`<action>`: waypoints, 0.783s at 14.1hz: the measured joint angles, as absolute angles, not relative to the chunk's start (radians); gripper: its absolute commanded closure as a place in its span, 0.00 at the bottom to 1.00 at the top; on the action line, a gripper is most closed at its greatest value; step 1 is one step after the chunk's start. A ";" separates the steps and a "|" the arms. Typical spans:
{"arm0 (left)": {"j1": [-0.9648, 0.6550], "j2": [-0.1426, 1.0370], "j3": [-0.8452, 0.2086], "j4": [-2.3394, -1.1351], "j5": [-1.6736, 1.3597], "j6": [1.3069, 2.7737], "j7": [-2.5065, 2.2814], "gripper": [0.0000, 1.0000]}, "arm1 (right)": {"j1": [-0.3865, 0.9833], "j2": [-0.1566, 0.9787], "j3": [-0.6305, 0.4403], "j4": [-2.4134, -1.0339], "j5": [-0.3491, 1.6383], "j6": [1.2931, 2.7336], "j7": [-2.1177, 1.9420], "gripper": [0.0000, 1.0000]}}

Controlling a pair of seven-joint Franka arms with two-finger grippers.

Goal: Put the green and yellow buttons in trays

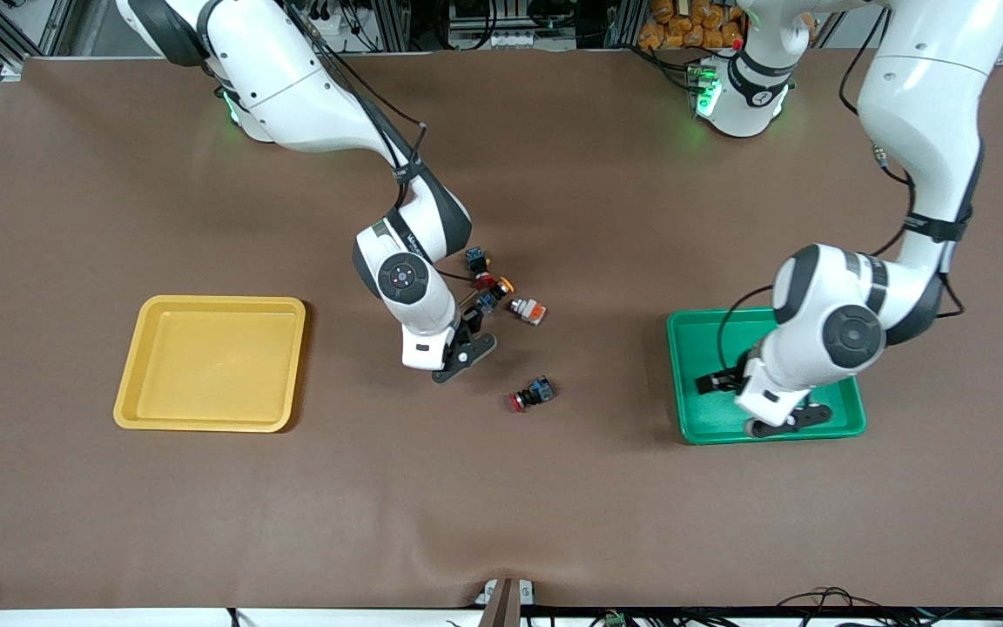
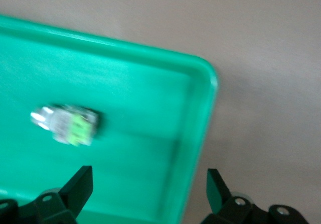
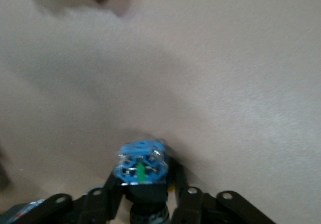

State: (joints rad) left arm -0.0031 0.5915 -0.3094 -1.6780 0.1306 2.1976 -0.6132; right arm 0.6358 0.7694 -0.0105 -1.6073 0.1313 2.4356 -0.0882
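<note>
Green tray (image 1: 684, 418) holds the pale button (image 2: 67, 124) — left gripper (image 2: 148, 194) spread open above it. Right gripper (image 3: 145, 196) clamps a blue-based button (image 3: 141, 163) over bare table (image 1: 554, 488).

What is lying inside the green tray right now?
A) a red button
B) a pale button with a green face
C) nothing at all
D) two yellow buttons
B: the left wrist view shows one pale button with a green face lying on the floor of the green tray, under the open left pincer.
</note>
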 measured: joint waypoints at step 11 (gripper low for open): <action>-0.343 0.673 -0.312 -1.647 0.127 2.216 -1.253 0.00 | 0.409 0.636 -0.038 -1.563 0.120 2.111 -0.090 1.00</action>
